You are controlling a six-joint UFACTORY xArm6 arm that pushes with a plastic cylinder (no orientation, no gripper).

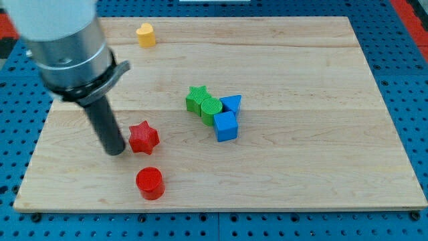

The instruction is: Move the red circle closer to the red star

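Observation:
The red circle (150, 183) stands on the wooden board near the view's bottom, left of centre. The red star (143, 137) lies just above it, a small gap between them. My tip (116, 151) rests on the board right beside the star's left side, almost touching it, and up-left of the red circle. The dark rod rises from the tip toward the view's upper left into the grey arm body.
A green star (196, 98), a green circle (211, 108), a blue triangle (231, 104) and a blue cube (226, 126) sit clustered near the board's middle. A yellow block (146, 34) sits near the top edge. The wooden board (321, 154) lies on a blue pegboard.

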